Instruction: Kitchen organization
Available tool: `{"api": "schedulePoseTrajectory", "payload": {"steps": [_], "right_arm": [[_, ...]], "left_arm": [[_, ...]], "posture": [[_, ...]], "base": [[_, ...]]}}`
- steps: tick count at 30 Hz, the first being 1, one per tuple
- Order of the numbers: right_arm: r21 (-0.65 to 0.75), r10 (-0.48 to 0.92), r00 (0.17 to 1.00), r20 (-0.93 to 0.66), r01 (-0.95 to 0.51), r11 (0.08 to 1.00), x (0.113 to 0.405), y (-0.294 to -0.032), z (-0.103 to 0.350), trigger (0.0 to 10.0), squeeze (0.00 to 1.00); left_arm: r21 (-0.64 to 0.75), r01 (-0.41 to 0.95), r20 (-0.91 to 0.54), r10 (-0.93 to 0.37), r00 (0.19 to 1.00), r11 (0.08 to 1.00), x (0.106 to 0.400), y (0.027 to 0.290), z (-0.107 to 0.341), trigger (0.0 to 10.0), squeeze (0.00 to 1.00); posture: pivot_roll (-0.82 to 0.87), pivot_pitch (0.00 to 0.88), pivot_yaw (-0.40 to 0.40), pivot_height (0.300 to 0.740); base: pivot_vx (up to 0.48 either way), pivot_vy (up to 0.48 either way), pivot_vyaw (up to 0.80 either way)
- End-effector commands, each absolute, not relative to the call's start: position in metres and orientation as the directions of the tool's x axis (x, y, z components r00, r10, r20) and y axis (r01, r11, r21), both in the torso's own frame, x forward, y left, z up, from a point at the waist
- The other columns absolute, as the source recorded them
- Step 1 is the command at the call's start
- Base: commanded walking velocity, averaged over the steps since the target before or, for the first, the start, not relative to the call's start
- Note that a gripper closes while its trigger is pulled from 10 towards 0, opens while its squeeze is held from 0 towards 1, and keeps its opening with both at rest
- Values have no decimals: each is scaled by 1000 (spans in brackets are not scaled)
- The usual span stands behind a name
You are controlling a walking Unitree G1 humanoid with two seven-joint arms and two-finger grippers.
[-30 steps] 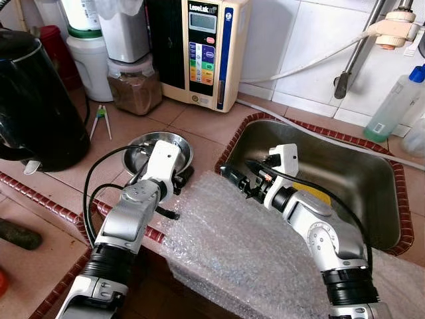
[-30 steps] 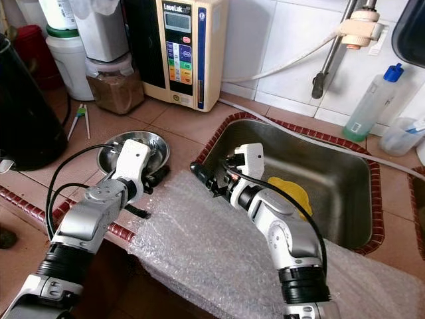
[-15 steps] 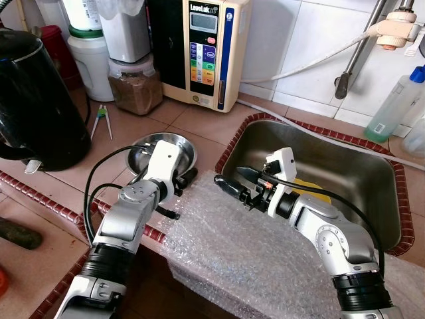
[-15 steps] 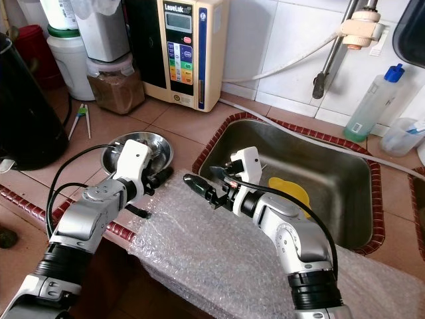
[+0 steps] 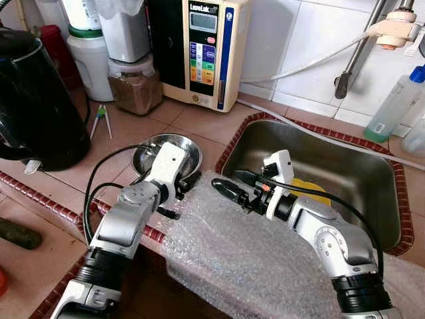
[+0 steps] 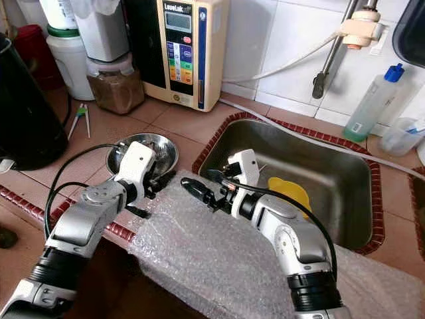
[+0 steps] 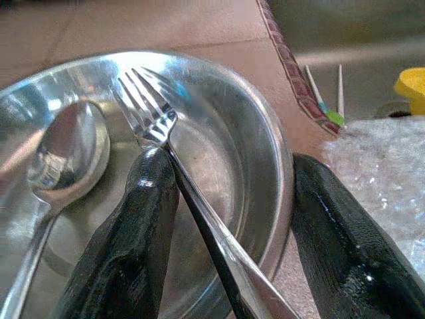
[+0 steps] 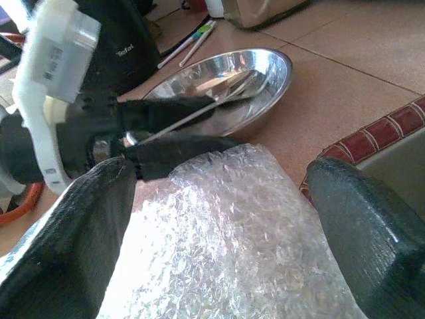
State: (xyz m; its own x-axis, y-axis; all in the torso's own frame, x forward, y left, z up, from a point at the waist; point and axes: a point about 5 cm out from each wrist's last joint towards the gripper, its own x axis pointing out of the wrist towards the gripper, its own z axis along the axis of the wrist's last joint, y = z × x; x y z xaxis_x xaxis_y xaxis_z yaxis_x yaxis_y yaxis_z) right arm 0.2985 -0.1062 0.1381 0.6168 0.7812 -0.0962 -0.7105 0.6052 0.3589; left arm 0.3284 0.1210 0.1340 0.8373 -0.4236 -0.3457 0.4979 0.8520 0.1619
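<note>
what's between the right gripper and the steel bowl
The bubble wrap's corner and a strip of bare tiled counter, plus the left gripper at the steel bowl's rim. The right wrist view, looking past the right gripper, shows this best.

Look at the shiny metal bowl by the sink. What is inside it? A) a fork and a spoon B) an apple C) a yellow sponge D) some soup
A: the left wrist view shows a fork and a spoon lying in the metal bowl.
</note>
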Motion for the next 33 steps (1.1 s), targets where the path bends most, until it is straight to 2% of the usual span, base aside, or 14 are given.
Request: {"api": "schedulePoseTrajectory", "payload": {"steps": [1, 9, 23, 27, 33], "right_arm": [[345, 791, 605, -91, -726, 595, 297, -105, 142, 10000, 0], [342, 792, 603, -94, -727, 595, 297, -103, 141, 10000, 0], [339, 781, 617, -98, -717, 609, 302, -107, 142, 10000, 0], [345, 748, 660, -67, -688, 638, 309, -112, 147, 10000, 0], [409, 665, 746, -17, -602, 686, 321, -124, 155, 10000, 0]], "left_arm": [[207, 490, -301, -421, 856, 847, 328, 122, 143, 0, 0], [271, 445, -206, -401, 893, 853, 330, 124, 148, 0, 0], [297, 359, -27, -368, 930, 885, 331, 122, 163, 0, 0], [316, 337, 91, -382, 920, 887, 330, 116, 173, 0, 0], [336, 389, 148, -456, 877, 857, 325, 102, 174, 0, 0]], "posture": [[7, 0, -37, 740], [9, 0, -36, 740], [14, 0, -52, 740], [6, 0, -60, 740], [-1, 0, -71, 740]], "base": [[0, 0, 0], [0, 0, 0], [0, 0, 0], [0, 0, 0], [0, 0, 0]]}}
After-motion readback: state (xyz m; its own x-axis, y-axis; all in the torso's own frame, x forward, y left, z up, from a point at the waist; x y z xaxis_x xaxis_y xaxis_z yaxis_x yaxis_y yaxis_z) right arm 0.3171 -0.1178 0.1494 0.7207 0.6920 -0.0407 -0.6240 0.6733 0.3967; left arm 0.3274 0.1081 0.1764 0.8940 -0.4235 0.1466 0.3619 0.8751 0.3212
